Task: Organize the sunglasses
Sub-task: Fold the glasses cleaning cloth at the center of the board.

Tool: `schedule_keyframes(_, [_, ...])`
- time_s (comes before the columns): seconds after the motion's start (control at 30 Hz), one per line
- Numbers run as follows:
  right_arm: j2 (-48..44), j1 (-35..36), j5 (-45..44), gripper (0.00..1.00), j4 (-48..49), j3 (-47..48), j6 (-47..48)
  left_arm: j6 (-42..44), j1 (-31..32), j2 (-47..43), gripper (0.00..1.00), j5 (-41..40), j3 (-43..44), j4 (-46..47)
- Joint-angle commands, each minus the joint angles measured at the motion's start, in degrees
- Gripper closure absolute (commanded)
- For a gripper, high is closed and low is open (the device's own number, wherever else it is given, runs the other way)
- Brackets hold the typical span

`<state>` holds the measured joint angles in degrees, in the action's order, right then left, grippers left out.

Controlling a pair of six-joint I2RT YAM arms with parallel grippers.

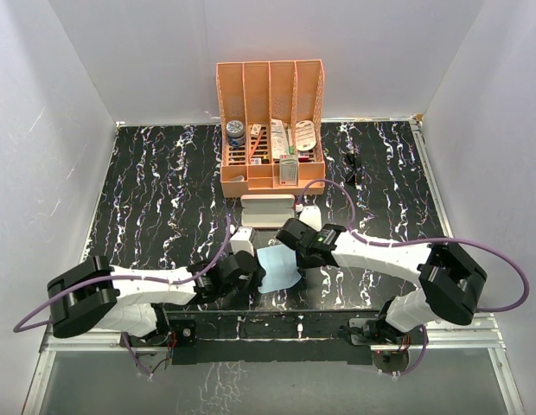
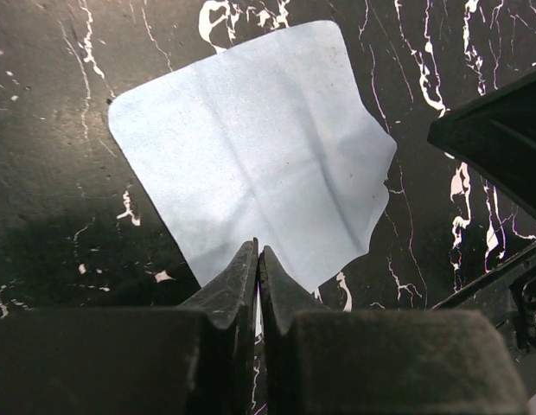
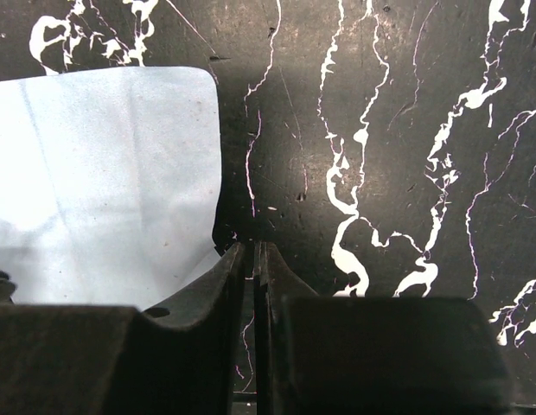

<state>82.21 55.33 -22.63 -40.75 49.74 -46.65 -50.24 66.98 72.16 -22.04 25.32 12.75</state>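
The black sunglasses (image 1: 352, 166) lie on the black marble table at the back right, beside the orange organizer, far from both grippers. The pink case (image 1: 268, 209) lies open in front of the organizer. The light blue cloth (image 1: 279, 268) lies flat between the grippers; it also shows in the left wrist view (image 2: 251, 147) and the right wrist view (image 3: 95, 181). My left gripper (image 1: 252, 275) (image 2: 258, 252) is shut and empty at the cloth's near edge. My right gripper (image 1: 298, 252) (image 3: 251, 251) is shut and empty, just off the cloth's right edge.
The orange organizer (image 1: 270, 86) stands at the back centre, holding a can and several small items. White walls close in the table on three sides. The right arm's black body (image 2: 501, 138) hangs at the right of the left wrist view.
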Motion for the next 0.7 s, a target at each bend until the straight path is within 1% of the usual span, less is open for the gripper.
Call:
schedule_keyframes(0.0, [-2.5, -0.4, -2.2, 0.92, 1.7, -0.6, -0.3, -2.4, 0.3, 2.3, 1.0, 1.9, 2.2, 1.4])
schedule_keyframes(0.13, [-2.8, -0.6, -2.2, 0.91, 1.8, -0.6, 0.0, -3.9, 0.8, 4.0, 1.0, 2.9, 2.6, 0.0])
schedule_keyframes(0.33, [-3.3, -0.8, -1.4, 0.91, 2.8, -1.3, 0.1, -5.2, 1.0, 4.8, 1.0, 2.0, 3.3, -4.0])
schedule_keyframes(0.53, [-3.3, -0.8, -0.8, 0.91, 3.7, -2.0, 0.2, -7.4, 1.0, 5.6, 1.0, -1.3, 5.4, -14.3])
schedule_keyframes(0.67, [-3.2, -0.8, -0.1, 0.91, 4.3, -2.1, 0.3, -8.3, 1.0, 4.3, 1.0, -3.7, 5.2, -18.8])
